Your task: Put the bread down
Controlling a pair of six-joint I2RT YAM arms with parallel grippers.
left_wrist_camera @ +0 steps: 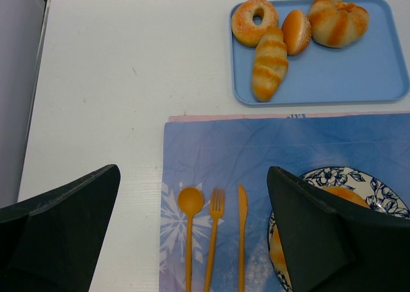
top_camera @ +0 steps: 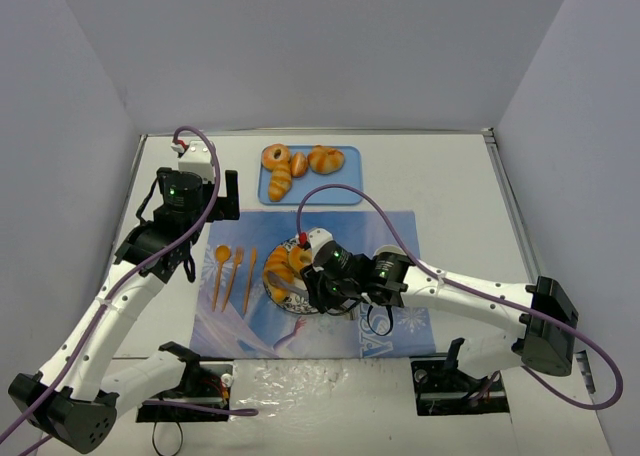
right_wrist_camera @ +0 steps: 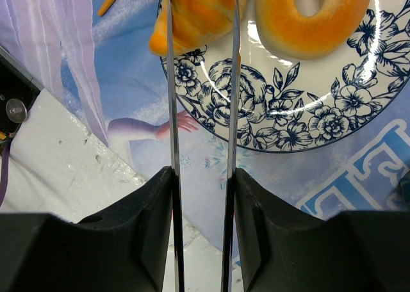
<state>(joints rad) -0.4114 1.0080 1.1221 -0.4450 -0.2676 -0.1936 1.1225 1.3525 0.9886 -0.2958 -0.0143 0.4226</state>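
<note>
Right hand (right_wrist_camera: 202, 177) clenched on the tongs (right_wrist_camera: 171, 100), blades pinching a striped roll (right_wrist_camera: 195, 13) over the plate (right_wrist_camera: 269, 122) rim, beside 1 ring bun (right_wrist_camera: 314, 23). Best to carry it inward, lower it flat, then ease the squeeze gently so it doesn't tumble off.

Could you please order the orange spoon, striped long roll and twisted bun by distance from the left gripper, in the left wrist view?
1. Orange spoon, below the open left gripper, on the placemat.
2. Striped long roll, tray's left side.
3. Twisted bun, tray's far right.
</note>
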